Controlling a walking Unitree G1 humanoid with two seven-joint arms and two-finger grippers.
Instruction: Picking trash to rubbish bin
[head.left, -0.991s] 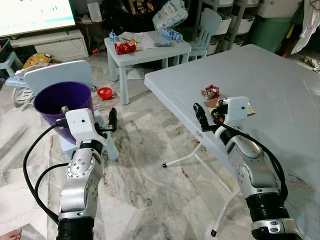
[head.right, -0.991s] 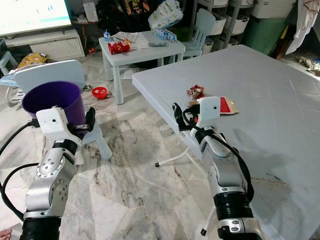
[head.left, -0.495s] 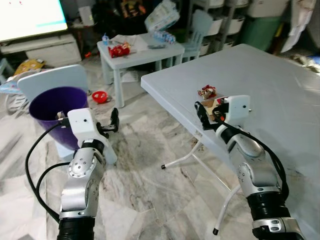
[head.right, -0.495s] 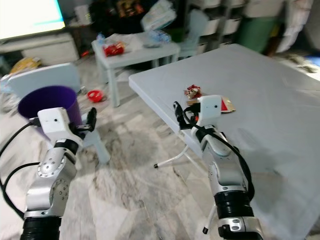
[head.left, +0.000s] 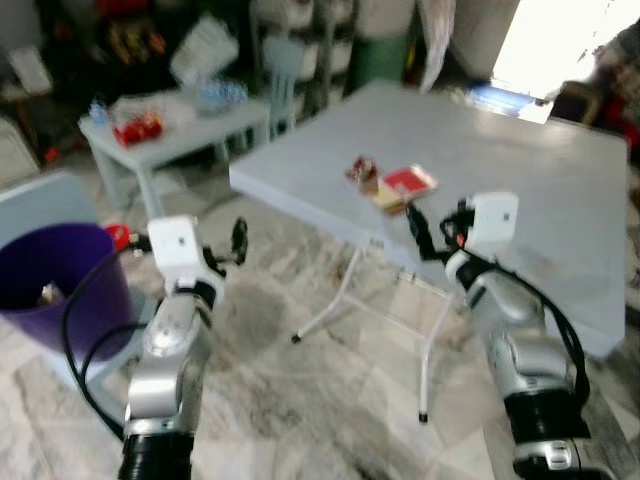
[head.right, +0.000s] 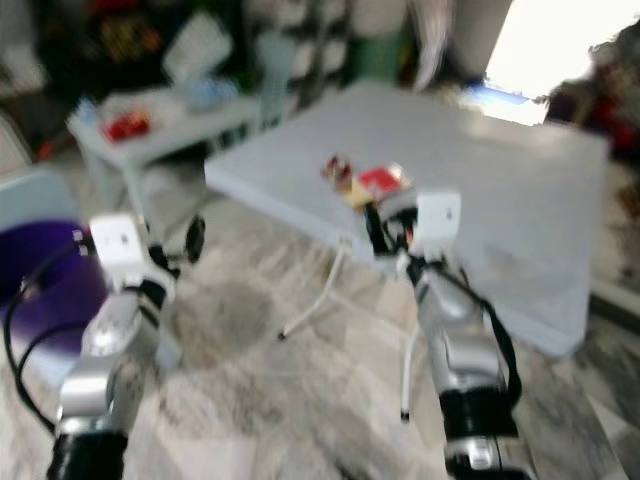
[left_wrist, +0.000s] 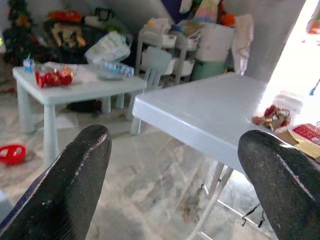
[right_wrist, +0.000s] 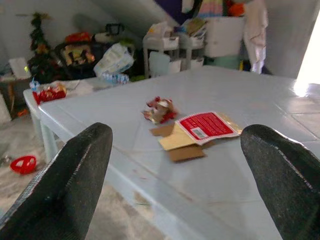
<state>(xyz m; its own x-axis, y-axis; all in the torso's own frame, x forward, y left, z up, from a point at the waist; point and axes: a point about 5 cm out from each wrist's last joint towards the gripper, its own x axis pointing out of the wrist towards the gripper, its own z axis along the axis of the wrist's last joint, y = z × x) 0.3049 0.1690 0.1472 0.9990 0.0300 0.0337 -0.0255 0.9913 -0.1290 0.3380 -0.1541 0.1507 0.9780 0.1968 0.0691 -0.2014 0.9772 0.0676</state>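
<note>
Both end effectors empty, trash lying on the grey folding surface.

The right end effector (right_wrist: 172, 172) hangs just off the near edge of the surface (head.left: 520, 170), fingers (right_wrist: 65, 185) spread wide apart and holding nothing. Beyond it, near the surface's left corner, a crumpled red wrapper (right_wrist: 159, 110) lies just beside a red-and-white packet (right_wrist: 207, 126) resting on torn brown cardboard (right_wrist: 180, 145). The left end effector (left_wrist: 170, 185) is raised over the marble floor (head.left: 300, 400), its fingers likewise apart and empty. The purple rubbish bin (head.left: 55, 290) stands on a small light-blue chair at the robot's far left, a scrap inside it. A small white table (left_wrist: 70, 85) with red litter stands behind.
</note>
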